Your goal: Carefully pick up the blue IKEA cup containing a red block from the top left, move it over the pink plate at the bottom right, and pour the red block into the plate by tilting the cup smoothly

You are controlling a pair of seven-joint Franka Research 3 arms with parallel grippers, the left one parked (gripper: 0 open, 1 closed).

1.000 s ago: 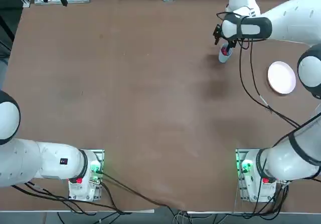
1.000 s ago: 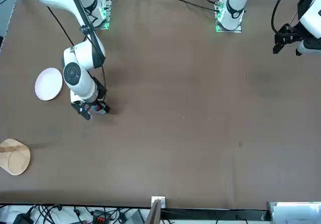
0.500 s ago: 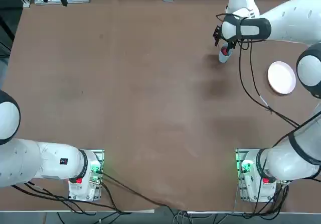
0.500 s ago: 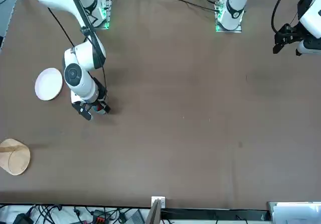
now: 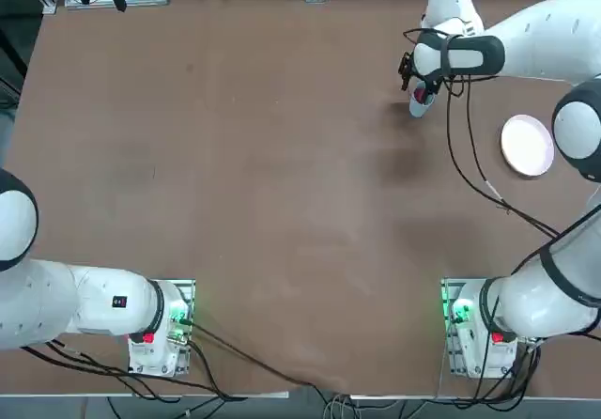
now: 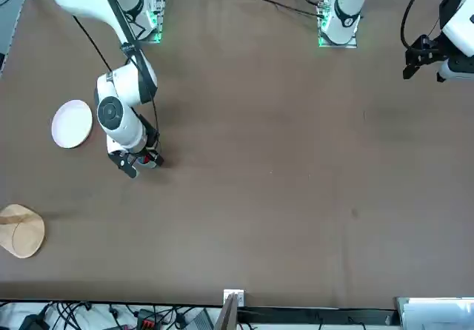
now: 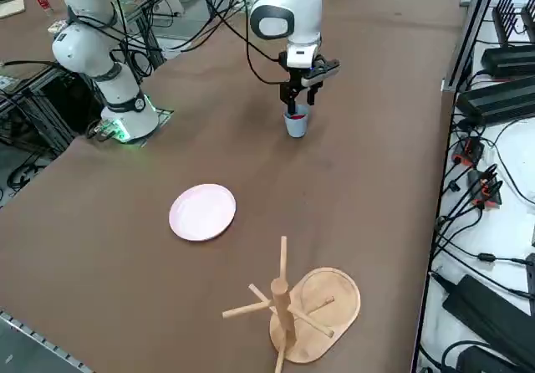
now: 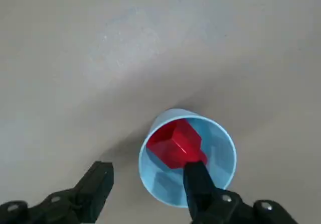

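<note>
From the right side of the table, the nearest thing is a wooden peg stand on its oval base. A little further in lies the pink plate, flat on the brown table and well apart from the cup. Beyond that stands the blue cup, upright around the middle of the table's depth, with the red block lying inside it. The right gripper hangs straight over the cup, pointing down. Its fingers are spread either side of one wall of the cup: one dips inside the rim, close by the block, and the other stands outside, clear of the wall. The gripper is parted and has no hold on the cup.
</note>
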